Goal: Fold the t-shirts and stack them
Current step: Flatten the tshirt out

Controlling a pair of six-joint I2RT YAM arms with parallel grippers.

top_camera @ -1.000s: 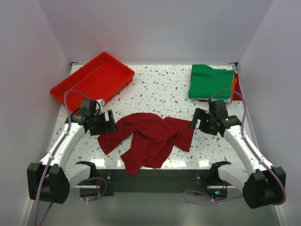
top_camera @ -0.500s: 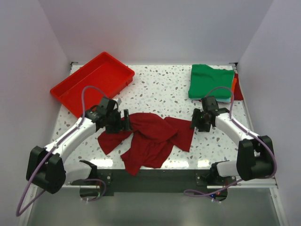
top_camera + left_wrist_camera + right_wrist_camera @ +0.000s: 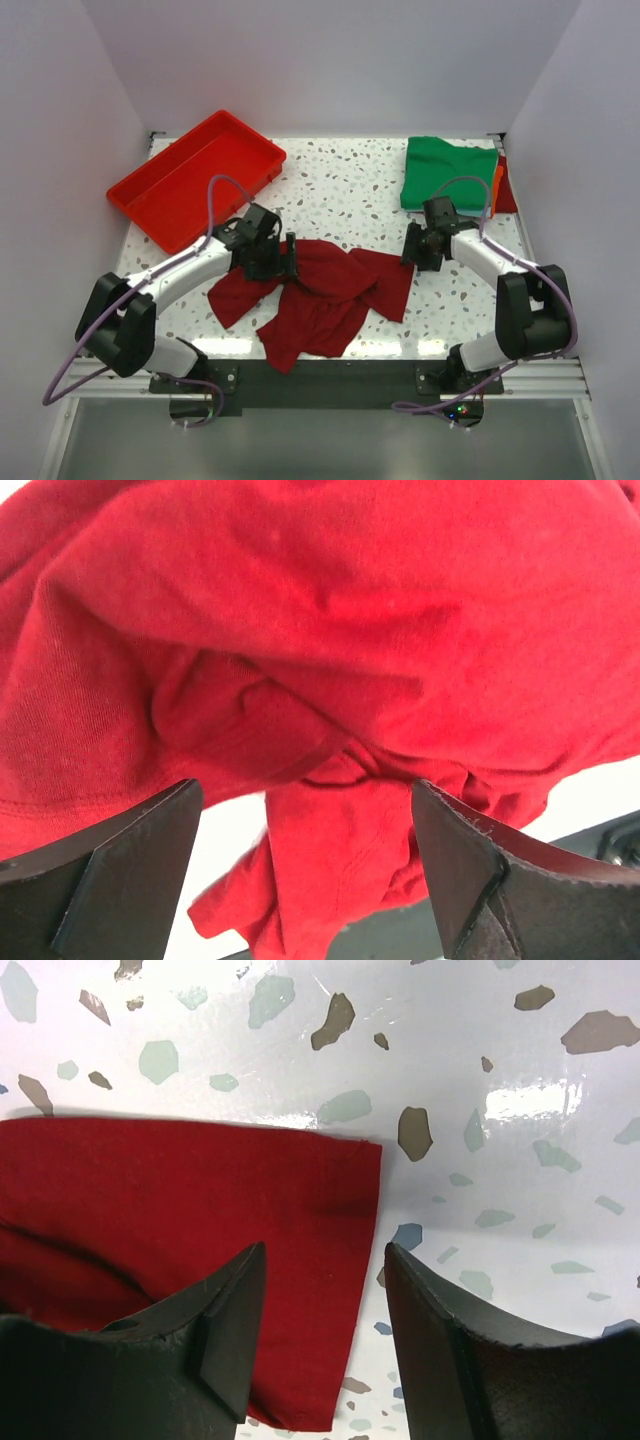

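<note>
Lying crumpled on the speckled table, the maroon shirt spreads beneath the wide-open left gripper; its corner sits below the right gripper, half open. White walls around.

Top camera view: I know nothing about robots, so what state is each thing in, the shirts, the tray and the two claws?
maroon t-shirt: crumpled, not folded.
green t-shirt: folded flat.
red tray: upright, nothing in it.
left gripper: open, over the maroon t-shirt.
right gripper: open, at the maroon t-shirt's right edge.
</note>
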